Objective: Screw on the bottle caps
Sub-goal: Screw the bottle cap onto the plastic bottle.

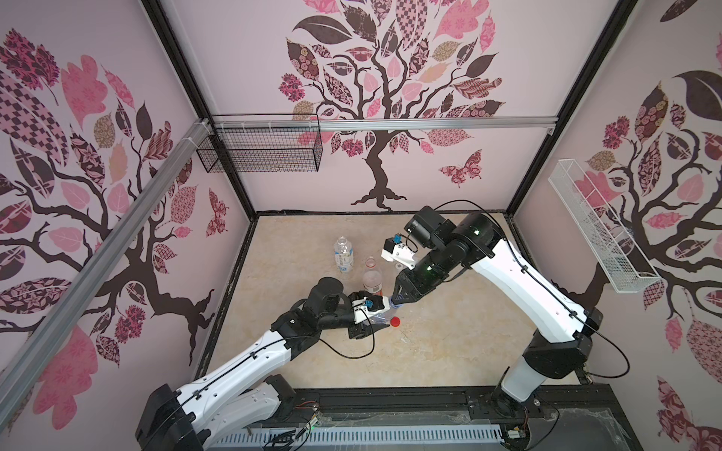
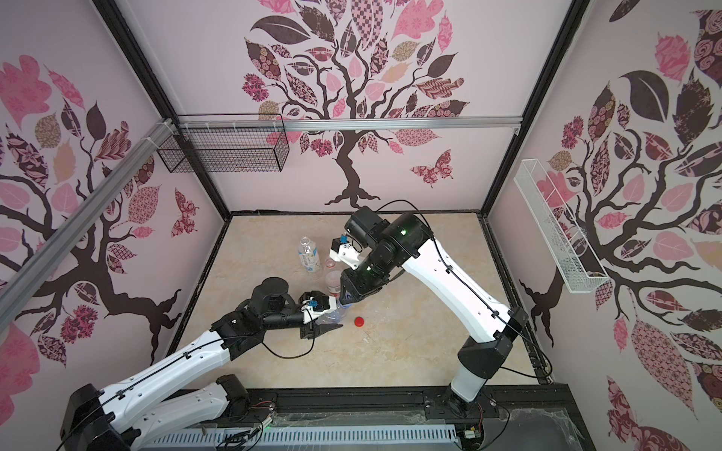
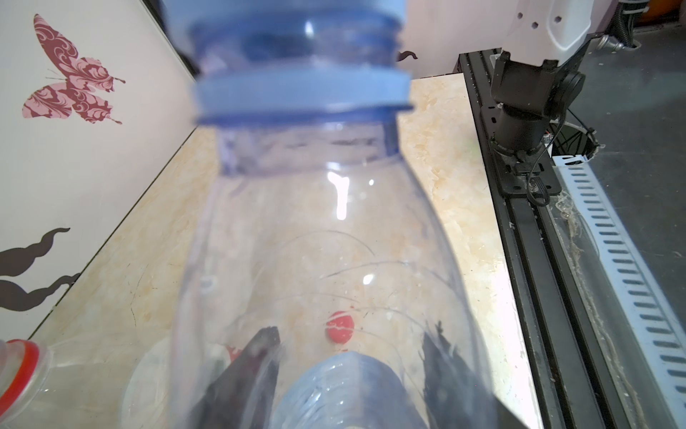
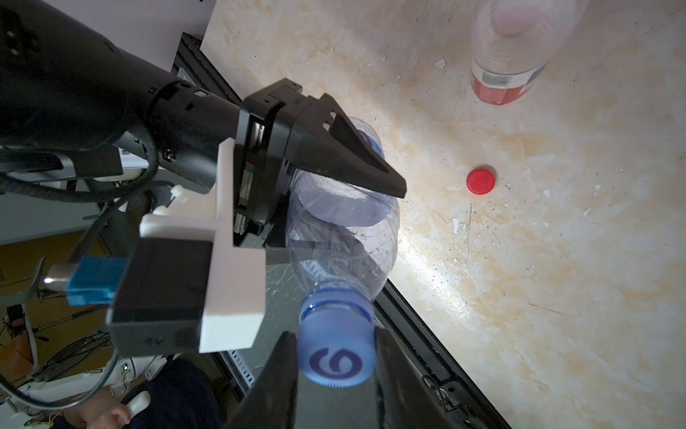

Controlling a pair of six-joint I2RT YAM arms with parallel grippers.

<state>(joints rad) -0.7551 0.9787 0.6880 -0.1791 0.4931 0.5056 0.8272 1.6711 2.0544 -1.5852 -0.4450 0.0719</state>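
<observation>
My left gripper (image 1: 374,317) is shut on the squat bluish bottle (image 1: 381,311), which it holds tilted above the table, with black fingers (image 4: 345,156) on both sides of the clear body (image 4: 341,237). In the left wrist view the bottle (image 3: 323,230) fills the middle of the frame. My right gripper (image 4: 336,356) is shut on the blue cap (image 4: 336,353), which bears a dark swirl mark and sits on this bottle's neck. A red cap (image 1: 395,321) (image 2: 358,321) lies loose on the table just beyond the bottle. The red-labelled bottle (image 1: 372,277) and the taller bottle (image 1: 344,255) stand upright behind.
The marble-patterned table (image 1: 449,343) is walled on three sides. A black rail (image 1: 390,398) runs along its front edge, with the arm bases on it. A black wire basket (image 1: 265,150) and a white one (image 1: 597,230) hang on the walls.
</observation>
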